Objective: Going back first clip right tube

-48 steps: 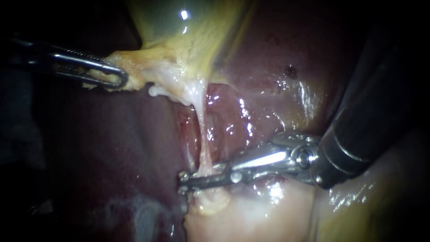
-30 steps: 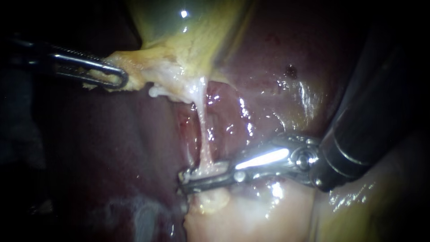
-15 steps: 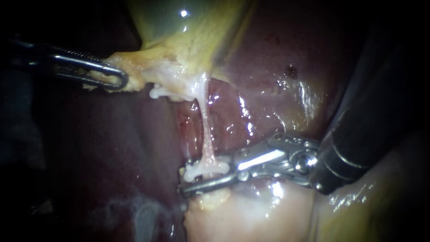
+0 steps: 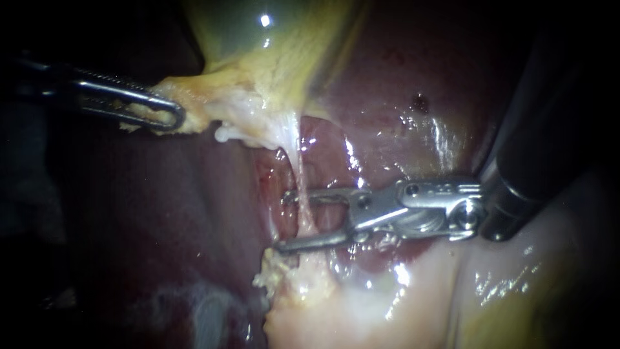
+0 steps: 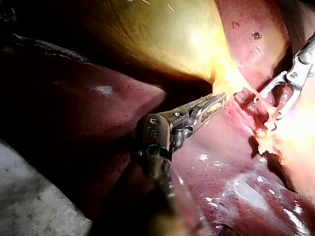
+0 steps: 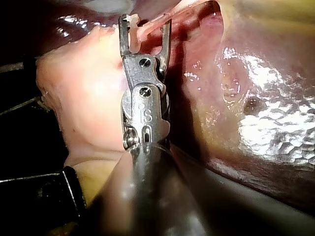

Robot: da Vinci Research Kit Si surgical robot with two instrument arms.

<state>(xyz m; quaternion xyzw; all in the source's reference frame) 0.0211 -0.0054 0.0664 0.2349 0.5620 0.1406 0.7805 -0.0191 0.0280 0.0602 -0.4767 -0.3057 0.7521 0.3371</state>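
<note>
A thin pale tube [image 4: 302,207] runs down from the yellow gallbladder [image 4: 278,58] to pale tissue [image 4: 303,284]. My right instrument [image 4: 281,221] comes in from the right with its jaws wide open. The tube passes through the gap without being gripped, as the right wrist view shows [image 6: 146,22]. My left instrument [image 4: 165,115] reaches in from the upper left, jaws shut on the gallbladder's yellowish edge. The left wrist view shows that same hold [image 5: 216,103], with the right instrument [image 5: 268,108] open beyond it. I make out a white clip across the tube.
Dark red liver [image 4: 161,213] lies on both sides of the tube, glistening at the right [image 4: 420,129]. Frayed pale shreds [image 4: 268,271] sit at the tube's lower end. The right instrument's thick dark shaft [image 4: 536,168] fills the right side.
My right instrument's jaws, closed across the tube's lower end, have opened wide and shifted up and slightly right. The left instrument has held still.
</note>
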